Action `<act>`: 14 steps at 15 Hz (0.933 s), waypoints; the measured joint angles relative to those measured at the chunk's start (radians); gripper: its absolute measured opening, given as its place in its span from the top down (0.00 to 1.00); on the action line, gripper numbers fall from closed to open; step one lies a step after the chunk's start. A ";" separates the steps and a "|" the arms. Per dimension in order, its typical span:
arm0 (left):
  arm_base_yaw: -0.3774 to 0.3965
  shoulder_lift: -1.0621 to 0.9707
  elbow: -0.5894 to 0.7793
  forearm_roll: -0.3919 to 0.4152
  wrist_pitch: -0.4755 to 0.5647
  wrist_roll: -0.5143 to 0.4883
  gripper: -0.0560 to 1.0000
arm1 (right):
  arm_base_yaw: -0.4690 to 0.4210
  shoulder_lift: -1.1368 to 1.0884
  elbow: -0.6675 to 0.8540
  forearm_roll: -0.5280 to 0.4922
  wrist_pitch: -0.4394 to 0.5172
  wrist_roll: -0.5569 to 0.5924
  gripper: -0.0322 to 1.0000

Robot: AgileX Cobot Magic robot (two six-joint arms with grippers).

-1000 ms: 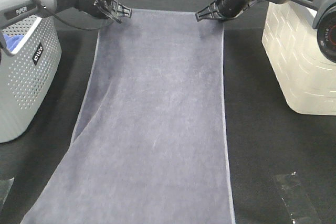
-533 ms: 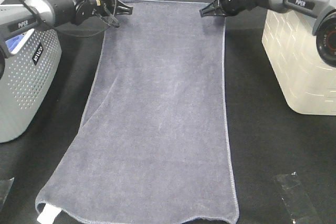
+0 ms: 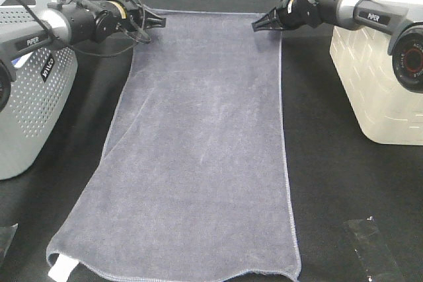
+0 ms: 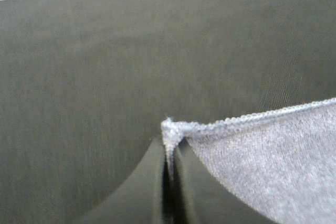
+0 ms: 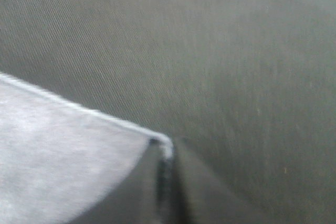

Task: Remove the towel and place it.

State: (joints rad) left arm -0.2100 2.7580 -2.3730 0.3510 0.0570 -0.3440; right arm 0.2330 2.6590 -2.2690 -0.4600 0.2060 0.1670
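Looking down, we see the black worktop point(image 3: 344, 183) with the towel point(image 3: 198, 150) spread flat along its middle, between a grey basket point(image 3: 26, 110) and a cream bin point(image 3: 377, 77). Our left hand point(image 3: 156, 30) pinches the towel's far left corner between nearly closed fingers, and our right hand point(image 3: 258, 26) pinches the far right corner likewise. A small white tag point(image 3: 61, 271) sticks out at the near left corner.

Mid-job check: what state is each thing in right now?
towel: spread out lengthwise on the black surface, white tag at its near-left corner.
left pincer: shut on the towel's far-left corner.
right pincer: shut on the towel's far-right corner.
grey basket: upright.
white basket: upright.
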 joint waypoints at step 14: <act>0.014 -0.027 -0.002 -0.141 0.154 -0.001 0.28 | -0.013 0.002 0.000 0.053 0.204 0.034 0.31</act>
State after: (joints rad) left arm -0.1960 2.7310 -2.3750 0.2100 0.2110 -0.3450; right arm 0.2200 2.6610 -2.2690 -0.4070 0.4100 0.2010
